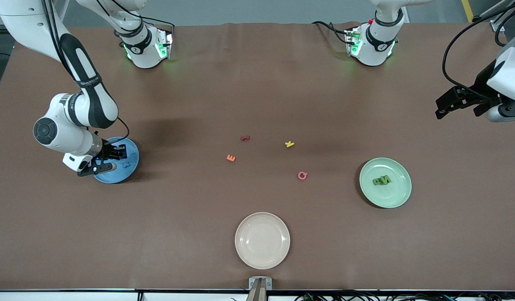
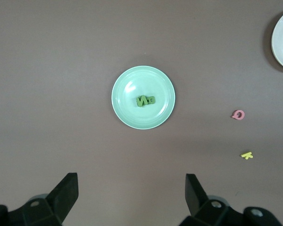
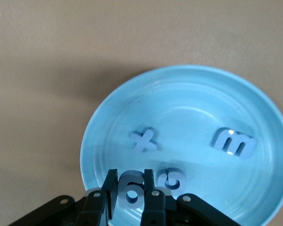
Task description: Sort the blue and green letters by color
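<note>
blue foam-like letters sit in the blue plate (image 3: pixel 254 103) at the right arm's end of the table: a plus sign (image 3: pixel 144 140), an m (image 3: pixel 234 142) and a g (image 3: pixel 172 179) lie flat on the plate floor, and a 4th, another g (image 3: pixel 130 189), is held about flat, pinched between the closed fingers of the right gripper (image 1: pixel 101 161) low over that plate. green letters (image 1: pixel 381 180) lie bunched in the middle of the green plate (image 1: pixel 397 198) toward the left arm's end; an n is readable, the rest overlap and cannot be counted. the left gripper (image 1: pixel 452 102) hangs high over the table edge at its own end with its fingers wide apart, waiting.

these letters look very light, stiff enough to hold shape yet slightly soft at the surface, so they should neither slip nor break. being thin, each is best pinched by its outer sides, as the held g is now. a light letter may cling to a finger pad on release.

the red letter (image 1: pixel 245 138), orange letter (image 1: pixel 231 157), yellow letter (image 1: pixel 289 144) and pink letter (image 1: pixel 302 175) lie mid-table, the cream plate (image 1: pixel 278 255) nearest the front camera.
</note>
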